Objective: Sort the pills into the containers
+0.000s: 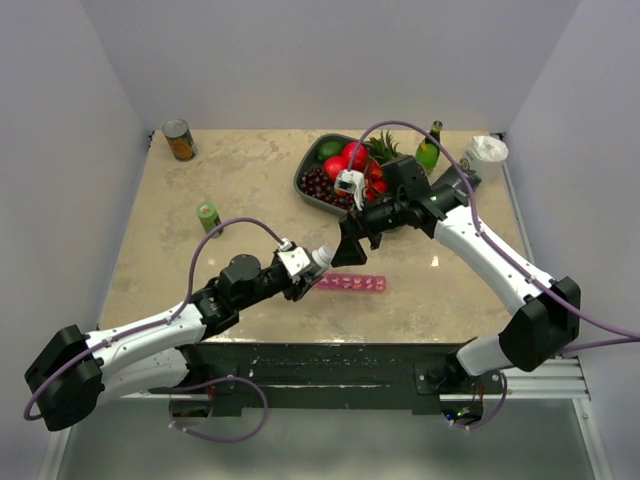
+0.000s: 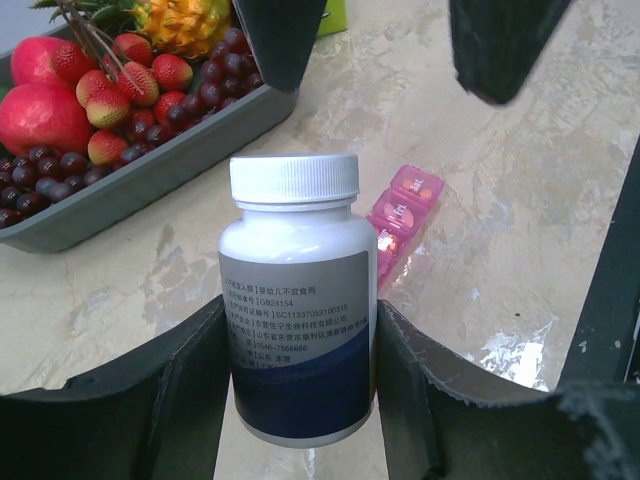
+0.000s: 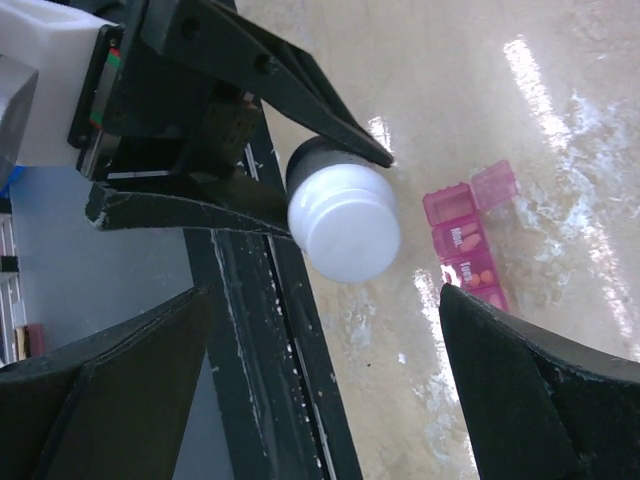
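My left gripper (image 2: 300,312) is shut on a white pill bottle (image 2: 295,250) with a white cap and a grey-and-blue label, held above the table near its front edge. In the overhead view the bottle (image 1: 322,257) points its cap at my right gripper (image 1: 347,250). That gripper (image 3: 322,298) stands wide open just short of the cap (image 3: 345,222), with nothing between its fingers. The containers, a pink strip of lidded compartments (image 1: 350,283), lie on the table below and to the right of the bottle. Orange pills (image 3: 478,270) show through one compartment. The end lid (image 3: 495,185) looks raised.
A grey tray (image 1: 308,196) of fruit stands at the back centre, with a green bottle (image 1: 429,148) and a white cup (image 1: 486,152) to its right. A tin can (image 1: 179,140) sits at the back left, a small green can (image 1: 208,217) nearer. The dark front rail (image 3: 300,400) runs in front of the bottle.
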Robot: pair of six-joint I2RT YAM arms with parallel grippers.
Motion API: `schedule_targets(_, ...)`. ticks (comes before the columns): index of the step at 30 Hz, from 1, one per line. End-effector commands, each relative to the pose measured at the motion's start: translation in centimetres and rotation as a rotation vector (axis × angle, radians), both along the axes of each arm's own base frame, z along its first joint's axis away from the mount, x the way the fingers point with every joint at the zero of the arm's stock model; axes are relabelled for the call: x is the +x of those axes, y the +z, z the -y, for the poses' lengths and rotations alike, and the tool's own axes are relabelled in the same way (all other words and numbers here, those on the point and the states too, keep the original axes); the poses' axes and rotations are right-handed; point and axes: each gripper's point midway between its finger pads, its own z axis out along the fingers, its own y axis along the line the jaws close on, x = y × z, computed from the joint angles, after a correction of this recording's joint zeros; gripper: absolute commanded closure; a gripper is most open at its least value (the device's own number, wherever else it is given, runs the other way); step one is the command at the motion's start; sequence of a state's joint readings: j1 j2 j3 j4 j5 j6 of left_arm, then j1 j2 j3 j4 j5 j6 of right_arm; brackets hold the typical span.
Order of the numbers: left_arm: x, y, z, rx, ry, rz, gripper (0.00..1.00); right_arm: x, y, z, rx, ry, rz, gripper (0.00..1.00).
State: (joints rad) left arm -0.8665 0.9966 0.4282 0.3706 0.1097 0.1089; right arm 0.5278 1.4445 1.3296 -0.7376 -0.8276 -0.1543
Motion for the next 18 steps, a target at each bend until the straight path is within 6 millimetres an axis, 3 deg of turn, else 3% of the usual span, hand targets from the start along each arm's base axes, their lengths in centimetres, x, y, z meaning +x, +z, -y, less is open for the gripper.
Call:
schedule_targets(1, 1.2, 3.0, 0.8, -0.043, 0.017, 0.082, 1.00, -0.6, 0.9, -1.3, -0.019, 0.047, 0.046, 0.01)
schedule_targets(14, 1.4, 4.0, 1.3, -0.069, 0.009, 0.096, 1.00, 0.9, -0.6, -2.2, -0.062, -0.038, -0.023, 0.08)
schedule_targets(16, 1.3, 4.1, 1.4, -0.072, 0.004, 0.097, 1.00, 0.5, -0.5, -2.5, -0.046, -0.027, -0.048, 0.11)
schedule_targets(18, 1.2, 3.9, 1.4, -0.070, 0.003, 0.095, 1.00, 0.0, -0.1, -2.9, -0.017, 0.000, -0.070, 0.26)
